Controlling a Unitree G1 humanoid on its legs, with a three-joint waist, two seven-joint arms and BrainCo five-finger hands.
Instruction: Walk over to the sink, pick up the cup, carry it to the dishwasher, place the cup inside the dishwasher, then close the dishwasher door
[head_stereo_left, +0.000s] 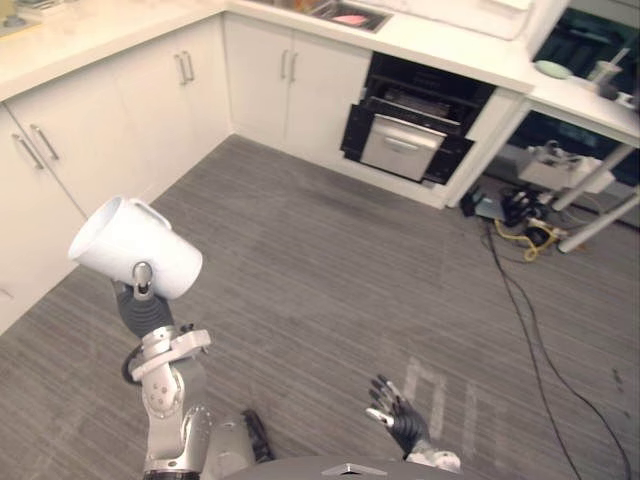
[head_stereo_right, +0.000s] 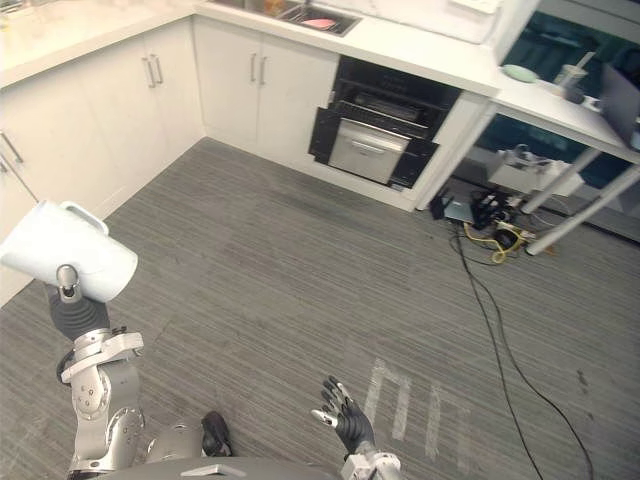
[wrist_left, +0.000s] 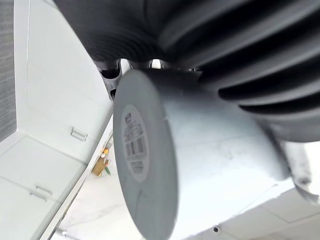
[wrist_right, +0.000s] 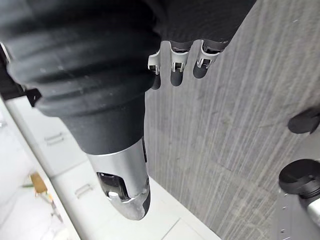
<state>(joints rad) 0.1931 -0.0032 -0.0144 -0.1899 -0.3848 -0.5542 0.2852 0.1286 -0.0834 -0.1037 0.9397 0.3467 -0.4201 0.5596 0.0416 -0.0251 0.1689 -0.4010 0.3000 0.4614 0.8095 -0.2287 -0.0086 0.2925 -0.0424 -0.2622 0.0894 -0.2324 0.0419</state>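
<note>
A large white cup with a handle is tilted on its side in my left hand, which is shut on it at the lower left. The left wrist view shows the cup's round labelled base close up. The dishwasher stands at the far wall under the counter, its dark door hanging open with a silver drawer front inside. The sink is in the counter to its left. My right hand hangs low at the bottom centre, its fingers relaxed and holding nothing.
White cabinets run along the left and far walls. Cables trail across the grey floor at the right, near a table's white legs. Wide bare floor lies between me and the dishwasher.
</note>
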